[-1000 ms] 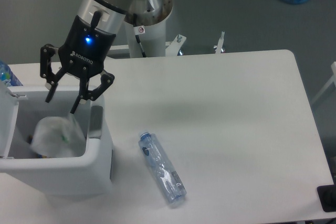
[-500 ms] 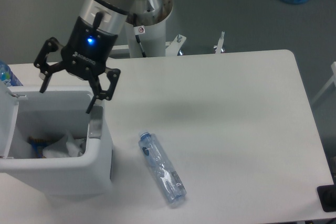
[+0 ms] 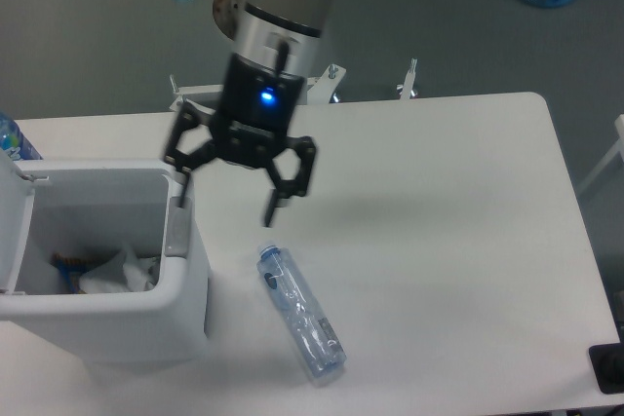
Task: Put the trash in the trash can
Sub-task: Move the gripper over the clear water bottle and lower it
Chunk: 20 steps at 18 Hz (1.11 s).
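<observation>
The crumpled wrapper (image 3: 115,273) lies inside the trash can (image 3: 185,284), at the near left of the table (image 3: 439,211). One of the two pieces is thus disposed of. The crushed plastic bottle (image 3: 300,313) lies flat on the table, just right of the trash can and apart from it.

The step in hand is judged to be the approach to the bottle. The gripper (image 3: 229,204) hangs above the table, between the can's right wall and the bottle's cap end. Its fingers are spread wide and hold nothing.

The bottle's long axis runs diagonally, with the cap end at the far left and the base at the near right.

The next move calls for:
- lowering over the bottle's mid-section;
- turning the wrist so the fingers close across the long axis, not along it.
</observation>
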Motion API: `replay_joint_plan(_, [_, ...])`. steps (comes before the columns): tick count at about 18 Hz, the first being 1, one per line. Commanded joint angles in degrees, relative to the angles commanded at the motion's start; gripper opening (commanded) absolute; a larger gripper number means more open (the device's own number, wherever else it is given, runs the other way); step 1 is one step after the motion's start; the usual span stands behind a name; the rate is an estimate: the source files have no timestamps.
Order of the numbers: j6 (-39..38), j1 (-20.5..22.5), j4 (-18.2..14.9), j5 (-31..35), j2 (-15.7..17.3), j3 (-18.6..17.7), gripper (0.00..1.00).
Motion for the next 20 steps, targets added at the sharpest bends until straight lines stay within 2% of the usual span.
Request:
replay_joint_plan(4, [0.35,1.32,0.09,5.36,-2.81,0.35,1.0])
replay_joint_plan(7, [0.7,1.41,0.09,6.5,-7.9,3.24,1.0])
replay_joint_plan(10, [0.7,1.32,0.0,10.46,-12.83,6.32,1.0])
replay_joint_plan(14, [0.7,1.06,0.0,10.47,-18.37,9.13,1.0])
replay_joint_plan(20, [0.53,-0.43,0.0,11.78,-23.21,8.52,1.0])
